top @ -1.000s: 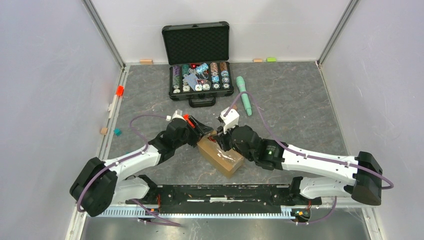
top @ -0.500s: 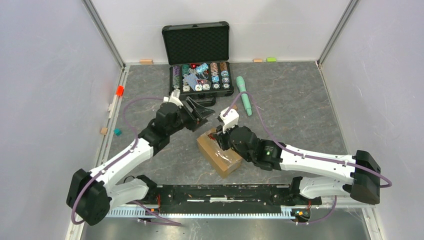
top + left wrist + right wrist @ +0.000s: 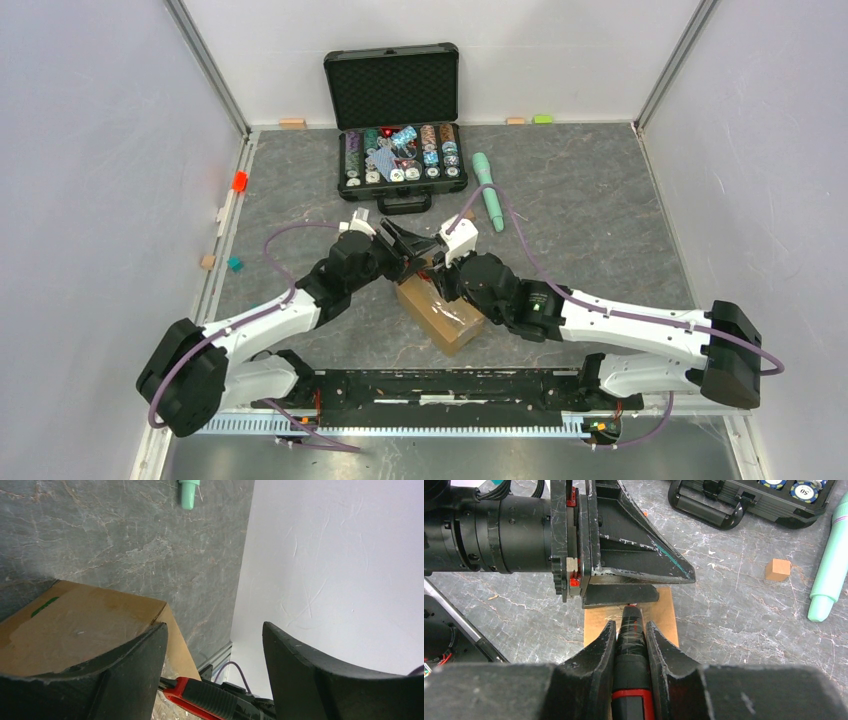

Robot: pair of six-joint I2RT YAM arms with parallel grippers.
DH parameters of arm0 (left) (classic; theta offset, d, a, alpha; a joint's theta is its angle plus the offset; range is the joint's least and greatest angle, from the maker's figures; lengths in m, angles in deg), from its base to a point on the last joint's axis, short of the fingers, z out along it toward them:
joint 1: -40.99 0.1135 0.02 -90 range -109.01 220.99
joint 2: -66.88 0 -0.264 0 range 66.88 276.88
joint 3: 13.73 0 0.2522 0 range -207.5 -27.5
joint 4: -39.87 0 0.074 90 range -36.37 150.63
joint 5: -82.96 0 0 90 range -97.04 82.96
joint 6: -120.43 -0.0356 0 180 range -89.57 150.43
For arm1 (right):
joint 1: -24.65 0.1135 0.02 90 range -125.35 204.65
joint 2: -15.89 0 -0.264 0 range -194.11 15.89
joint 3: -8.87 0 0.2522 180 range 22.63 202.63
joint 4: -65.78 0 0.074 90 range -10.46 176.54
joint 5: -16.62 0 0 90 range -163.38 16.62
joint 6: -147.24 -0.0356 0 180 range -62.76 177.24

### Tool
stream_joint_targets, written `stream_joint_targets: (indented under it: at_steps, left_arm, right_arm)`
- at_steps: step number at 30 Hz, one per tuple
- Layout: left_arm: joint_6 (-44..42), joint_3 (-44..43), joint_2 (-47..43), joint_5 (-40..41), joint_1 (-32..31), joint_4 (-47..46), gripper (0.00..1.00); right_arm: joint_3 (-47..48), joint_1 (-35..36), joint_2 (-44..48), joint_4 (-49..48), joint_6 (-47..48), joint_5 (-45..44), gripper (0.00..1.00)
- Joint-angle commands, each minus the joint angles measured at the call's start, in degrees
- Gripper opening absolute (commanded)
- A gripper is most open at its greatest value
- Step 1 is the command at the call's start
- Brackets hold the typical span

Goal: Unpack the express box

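The express box [image 3: 447,318], brown cardboard with glossy tape, lies at an angle on the grey table between the two arms. My right gripper [image 3: 630,625] is shut on a black and red cutter [image 3: 630,635], whose tip rests on the box top [image 3: 665,614] near its far end. My left gripper [image 3: 412,250] hovers open at that same far end, facing the right gripper. In the left wrist view one finger [image 3: 125,660] overlaps the box [image 3: 85,622], the other stands over bare background, and the cutter's red handle [image 3: 202,697] shows low between them.
An open black case of poker chips [image 3: 400,140] stands at the back. A mint-green pen-like tool [image 3: 488,190] lies to its right. A small wooden cube [image 3: 778,569] sits beside the box. An orange piece [image 3: 239,181] and a teal one [image 3: 234,264] lie by the left wall.
The left gripper lifted away from the box toward the chip case, then came back to the box's far end, with its jaws a little wider. The right arm and cutter stayed put.
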Motion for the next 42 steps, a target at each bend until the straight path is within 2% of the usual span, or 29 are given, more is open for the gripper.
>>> stream_joint_targets:
  at_steps: [1, 12, 23, 42]
  left_arm:
    - [0.0, 3.2, 0.1, 7.4, -0.6, 15.5, 0.79]
    - [-2.2, 5.6, 2.2, 10.1, -0.8, 17.7, 0.78]
    - [-4.0, 5.4, 1.2, 11.1, -0.8, 19.3, 0.78]
    - [-7.3, 1.9, 1.9, 10.5, -0.9, 20.6, 0.77]
  right_arm:
    - [4.9, 0.3, -0.3, 3.9, -0.4, 0.2, 0.00]
    - [7.8, 1.6, 1.4, 4.7, 2.8, 0.6, 0.00]
    - [11.6, 1.9, 0.8, 13.7, 3.2, 3.1, 0.00]
    - [3.7, 2.0, 0.7, 19.6, 2.4, 10.1, 0.00]
